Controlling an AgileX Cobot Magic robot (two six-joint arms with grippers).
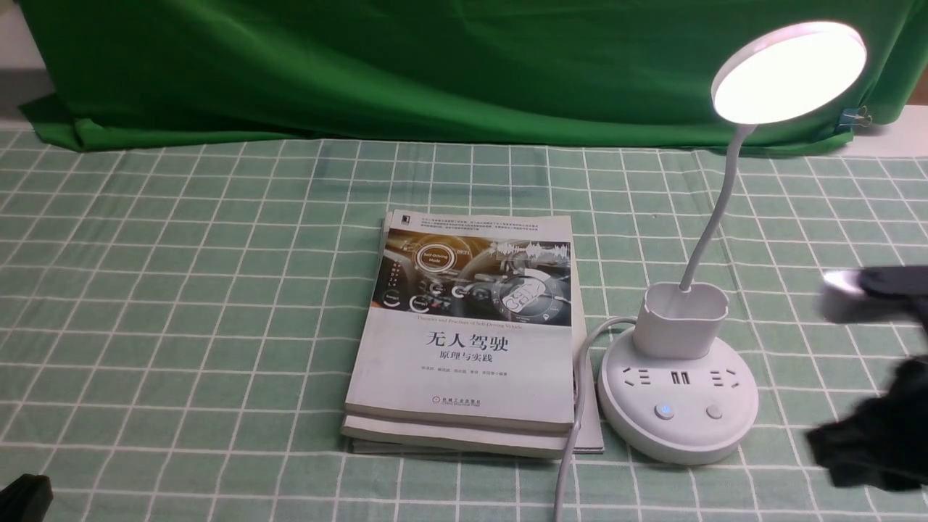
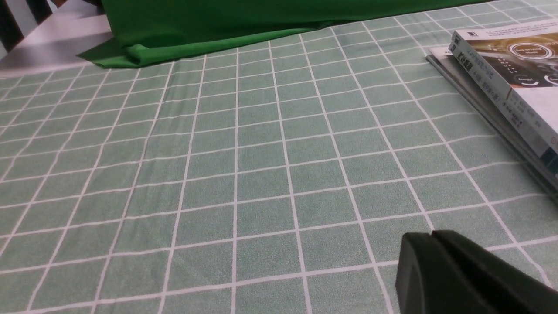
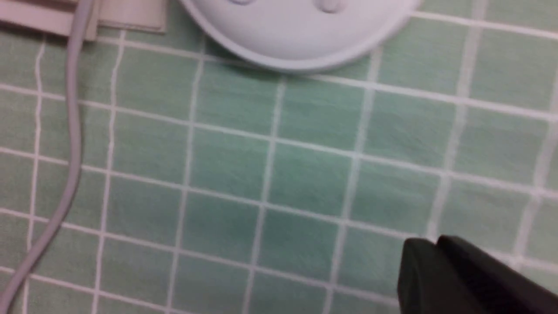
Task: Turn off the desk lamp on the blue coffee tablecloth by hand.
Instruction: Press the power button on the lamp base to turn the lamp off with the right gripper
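Note:
The white desk lamp stands on the pale green grid tablecloth [image 1: 181, 290] at the right. Its disc head [image 1: 790, 72] glows brightly. Its round base [image 1: 678, 406] has a cup holder [image 1: 681, 319], sockets and two buttons; the left button [image 1: 664, 411] shows a blue light, the right button [image 1: 714, 412] is plain. My right gripper [image 1: 823, 442] is blurred, just right of the base and apart from it. In the right wrist view its jaws [image 3: 431, 242] are shut and empty, and the base's front rim [image 3: 301, 35] lies ahead. My left gripper [image 2: 431, 235] is shut and empty at the near left corner [image 1: 25, 496].
Three stacked books [image 1: 467, 333] lie left of the lamp base and show in the left wrist view [image 2: 510, 78]. The lamp's white cable [image 1: 573, 435] runs from the base to the near edge between books and base [image 3: 72, 131]. A dark green cloth [image 1: 435, 65] hangs along the back.

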